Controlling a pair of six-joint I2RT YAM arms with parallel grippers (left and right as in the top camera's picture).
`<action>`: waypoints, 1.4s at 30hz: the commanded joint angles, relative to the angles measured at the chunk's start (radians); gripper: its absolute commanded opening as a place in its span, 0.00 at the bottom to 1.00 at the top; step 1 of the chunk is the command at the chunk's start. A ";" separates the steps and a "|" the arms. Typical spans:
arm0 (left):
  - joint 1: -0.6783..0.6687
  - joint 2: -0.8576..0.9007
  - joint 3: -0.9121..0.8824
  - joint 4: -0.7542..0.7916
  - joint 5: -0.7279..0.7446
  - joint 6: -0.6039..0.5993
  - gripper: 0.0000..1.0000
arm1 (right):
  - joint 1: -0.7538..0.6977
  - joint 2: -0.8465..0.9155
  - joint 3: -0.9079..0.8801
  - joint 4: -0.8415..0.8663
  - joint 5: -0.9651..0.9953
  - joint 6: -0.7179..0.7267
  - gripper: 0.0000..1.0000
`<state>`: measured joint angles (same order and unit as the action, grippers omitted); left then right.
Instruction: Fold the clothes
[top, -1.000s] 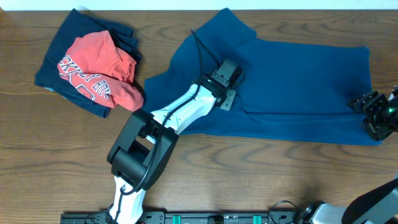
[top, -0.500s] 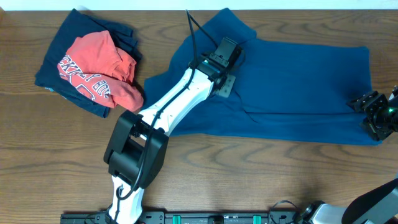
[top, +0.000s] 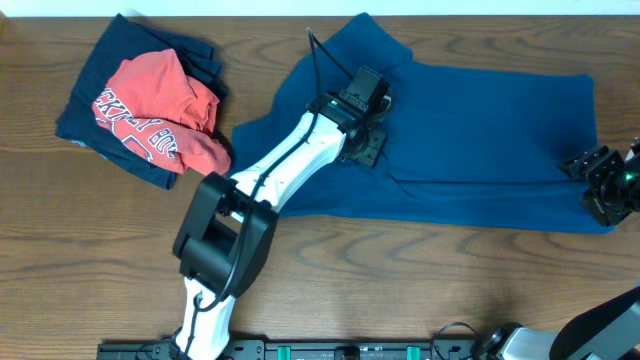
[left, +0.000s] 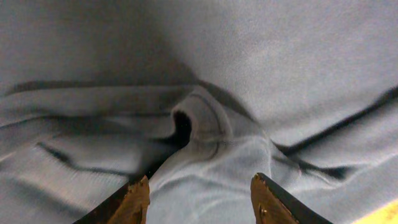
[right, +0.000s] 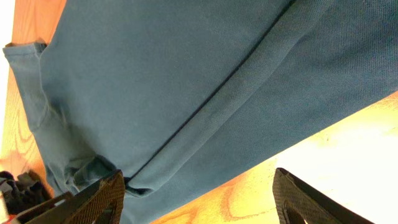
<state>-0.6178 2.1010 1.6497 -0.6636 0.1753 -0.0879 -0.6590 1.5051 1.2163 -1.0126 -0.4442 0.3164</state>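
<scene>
A brown wooden table (top: 400, 270) seen from above. A large medium-blue T-shirt (top: 480, 130) lies spread across its middle and right side, partly folded, with one long crease running along it. At the far left, right beside it, a navy garment (top: 105, 60) lies flat with a crumpled red tee (top: 150, 100) on top. The tee's white lettering (top: 125, 125) is too creased to read.

The white left arm (top: 290, 170) reaches over the blue shirt's left part. The left gripper (left: 199, 186) hangs close above a raised, ribbed fold of cloth – jaws parted, nothing clamped. The right gripper (right: 199, 190) sits at the shirt's right edge, jaws spread wide and holding nothing – blue fabric and bare wood show between them.
</scene>
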 joint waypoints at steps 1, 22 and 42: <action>0.000 0.046 -0.011 0.019 0.023 0.029 0.50 | 0.006 -0.001 0.012 -0.001 0.003 -0.015 0.75; -0.007 0.042 -0.008 0.154 0.023 0.037 0.50 | 0.006 -0.001 0.012 -0.006 0.003 -0.015 0.74; -0.005 0.068 -0.008 0.113 -0.091 0.032 0.50 | 0.006 -0.001 0.012 -0.009 0.003 -0.014 0.74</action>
<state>-0.6235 2.1536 1.6424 -0.5579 0.1444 -0.0540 -0.6590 1.5051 1.2163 -1.0206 -0.4446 0.3164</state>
